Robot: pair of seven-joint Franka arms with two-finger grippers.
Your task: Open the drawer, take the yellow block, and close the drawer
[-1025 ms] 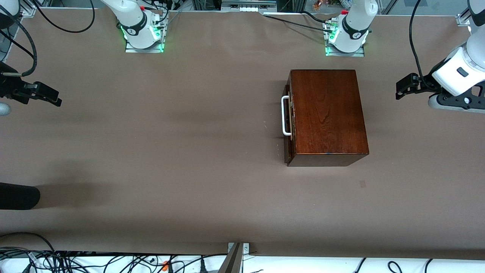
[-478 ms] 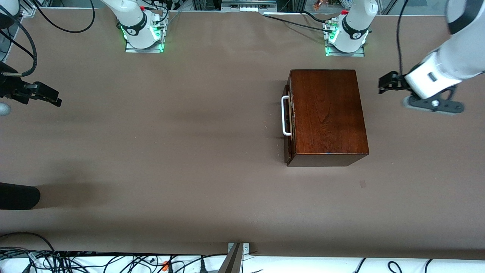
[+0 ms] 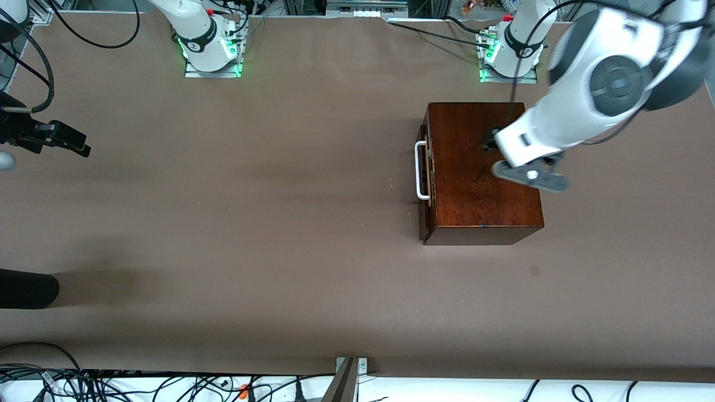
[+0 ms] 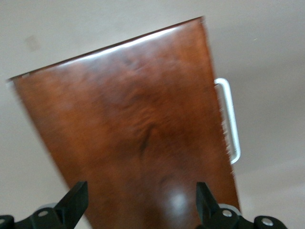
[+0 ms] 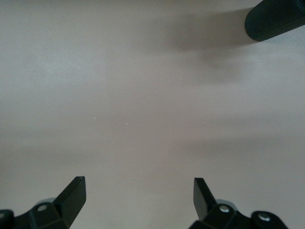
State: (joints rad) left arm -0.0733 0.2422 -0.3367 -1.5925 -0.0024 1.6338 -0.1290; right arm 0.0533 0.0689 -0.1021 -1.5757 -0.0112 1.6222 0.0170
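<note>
1. The left gripper (image 4: 139, 202) hangs in the air over the top of the dark wooden box (image 3: 480, 167), its fingers (image 4: 76, 200) spread wide apart and holding nothing.
2. Seen from that gripper, the drawer (image 3: 424, 178) sits at the box's end that faces the right arm's end of the table. It is pushed in, with only its dark front showing a little proud of the box.
3. The white handle (image 3: 422, 170) stands out from that front, clear of the gripper, with the bare box top between the two.
4. The yellow block shows in no view; the box top covers whatever lies inside.
5. The right gripper (image 5: 139, 195) waits at its own end of the table, well apart from the box, over bare brown table (image 3: 251, 223). Its fingers (image 5: 74, 195) are apart and empty.
6. A black ribbed cylinder (image 3: 28, 289) lies at that same end, nearer the front camera than the right gripper, and casts a soft shadow on the cloth.
7. The front view alone shows both arm bases (image 3: 209, 44) with green lights, cables along the table's edges, and the left arm's white forearm crossing over the box.
8. The left wrist view gives the wood grain and a bright sheen on the lid close up, plus the handle (image 4: 229, 119) edge-on.
9. The right wrist view shows only plain cloth and the end of the cylinder (image 5: 276, 18).
10. I can read no writing or label anywhere.
</note>
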